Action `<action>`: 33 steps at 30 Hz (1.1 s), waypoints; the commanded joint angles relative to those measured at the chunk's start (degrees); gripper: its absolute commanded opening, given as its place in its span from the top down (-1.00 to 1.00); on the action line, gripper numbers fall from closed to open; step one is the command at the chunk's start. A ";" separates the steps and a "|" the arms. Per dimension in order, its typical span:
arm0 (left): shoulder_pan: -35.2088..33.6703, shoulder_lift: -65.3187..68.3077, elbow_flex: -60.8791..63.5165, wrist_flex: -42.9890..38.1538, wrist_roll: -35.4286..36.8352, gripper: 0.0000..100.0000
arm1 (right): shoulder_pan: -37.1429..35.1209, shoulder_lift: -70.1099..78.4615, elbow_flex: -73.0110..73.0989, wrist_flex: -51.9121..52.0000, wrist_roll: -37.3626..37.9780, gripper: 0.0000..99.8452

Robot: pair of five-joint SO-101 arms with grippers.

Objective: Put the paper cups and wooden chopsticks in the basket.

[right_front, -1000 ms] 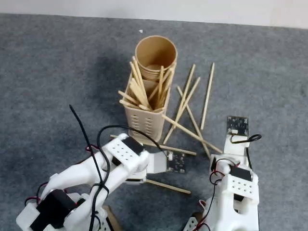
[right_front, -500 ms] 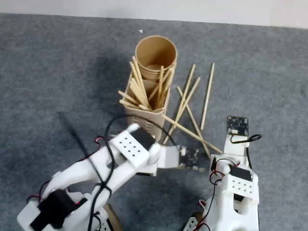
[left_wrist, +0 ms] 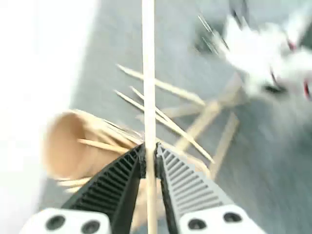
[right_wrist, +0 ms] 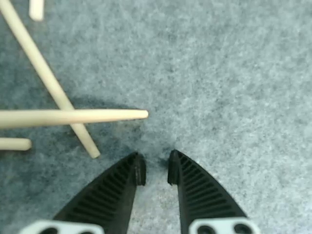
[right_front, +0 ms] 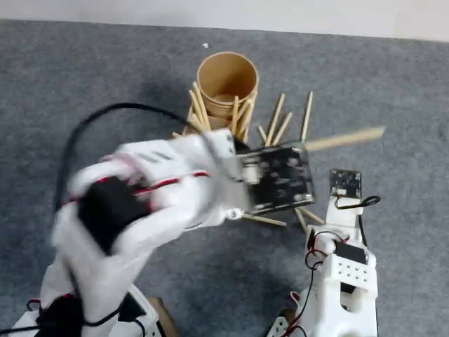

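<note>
Over the middle of the grey tabletop (right_front: 84, 84), rising from its near-left corner: left arm (right_front: 140, 196), left gripper (left_wrist: 149, 148) clamped on one wooden chopstick (right_front: 344, 138) pointing toward the right edge. Toward the far edge: basket (right_front: 186, 125) holding stacked paper cups (right_front: 226, 74) and chopsticks. Near the right edge: right gripper (right_wrist: 154, 168), jaws slightly apart, gripping nothing. Between basket and right edge: loose chopsticks (right_front: 280, 126).

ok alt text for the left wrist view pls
The left pincer is shut on a wooden chopstick that runs upright across the whole view. Beyond it are a paper cup, loose chopsticks on the grey mat, and the right arm.
</note>
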 commanded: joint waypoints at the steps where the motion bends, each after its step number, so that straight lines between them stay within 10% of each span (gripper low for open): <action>1: -3.65 1.89 -9.19 0.44 2.81 0.99 | -0.48 -0.31 -1.01 -0.66 -0.18 0.80; 18: -19.12 3.56 12.53 -35.34 32.18 0.99 | -0.31 -0.40 -1.01 -0.66 -0.18 0.80; 33: -22.37 -8.40 49.45 -57.58 32.62 0.84 | -0.48 -0.13 -1.01 -0.66 -0.18 0.80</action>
